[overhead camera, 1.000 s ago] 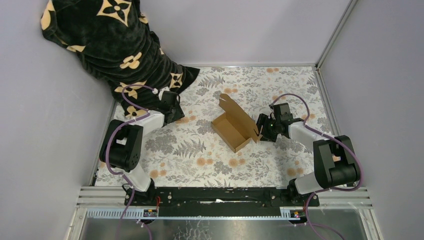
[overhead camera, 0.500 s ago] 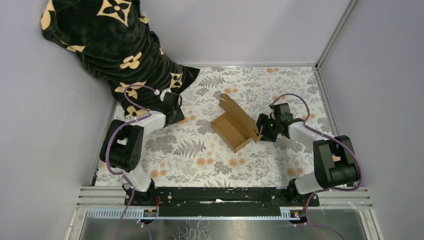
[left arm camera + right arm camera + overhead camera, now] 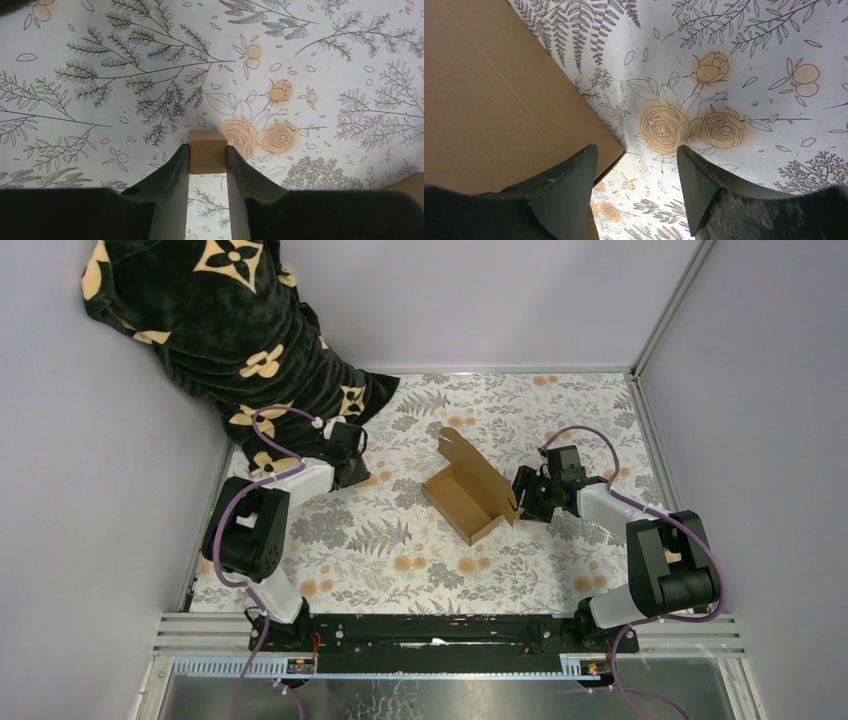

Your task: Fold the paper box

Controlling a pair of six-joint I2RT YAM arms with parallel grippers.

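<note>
The paper box (image 3: 468,492) is plain brown cardboard, half formed, in the middle of the floral cloth with its lid flap standing up on the right. My right gripper (image 3: 523,500) is open just right of that flap. In the right wrist view the box (image 3: 489,100) fills the left side, its corner lies between the right gripper's (image 3: 636,148) fingers, and nothing is gripped. My left gripper (image 3: 348,452) is far left, away from the box. In its wrist view, the left gripper (image 3: 207,146) has both fingers against the sides of a small brown block (image 3: 207,161) on the cloth.
A black blanket with tan flower motifs (image 3: 230,330) hangs over the back left corner, close behind the left gripper. Grey walls enclose the floral tablecloth (image 3: 420,560) on three sides. A metal rail (image 3: 450,625) carrying the arm bases runs along the near edge.
The left gripper's jaws have narrowed, and the left arm has shifted slightly toward the back. The right arm and the box have not moved.
</note>
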